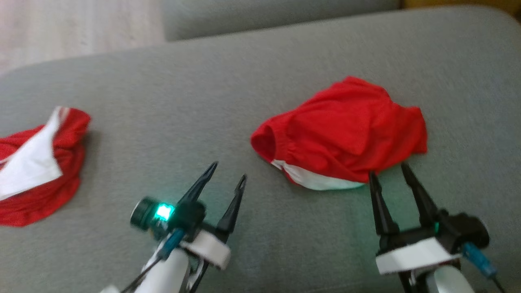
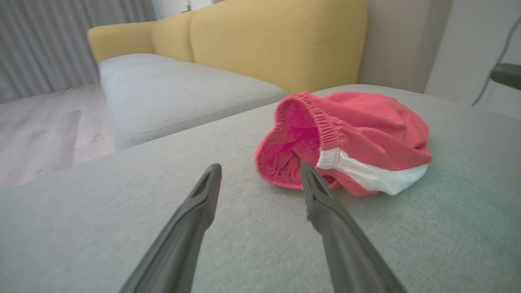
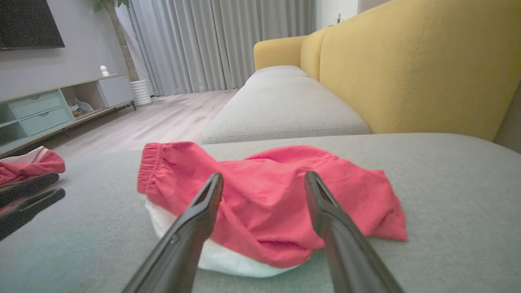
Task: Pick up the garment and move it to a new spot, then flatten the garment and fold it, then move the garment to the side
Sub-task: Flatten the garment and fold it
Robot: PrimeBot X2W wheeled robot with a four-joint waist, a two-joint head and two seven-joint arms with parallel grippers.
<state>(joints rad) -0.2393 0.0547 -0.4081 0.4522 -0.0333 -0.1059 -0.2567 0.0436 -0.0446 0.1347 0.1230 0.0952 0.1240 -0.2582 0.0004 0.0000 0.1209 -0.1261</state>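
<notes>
Head view: garment (image 1: 342, 130) at 2 o'clock, spare garment (image 1: 36, 167) at 9 | right wrist view: cabinet (image 3: 36, 112) at 9 | left end effector (image 1: 228, 171), right end effector (image 1: 387, 169): jaws apart, empty

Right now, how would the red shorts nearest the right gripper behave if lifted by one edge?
Probably floppy: the red shorts lie in soft folds, so they would droop. Likely light, being thin cloth.

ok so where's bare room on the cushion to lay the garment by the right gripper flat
The widest bare stretch of grey cushion lies between the crumpled red garment and the second red-and-white garment, ahead of the left gripper. Crowded: the red garment's near hem, where the open right gripper sits.
</notes>
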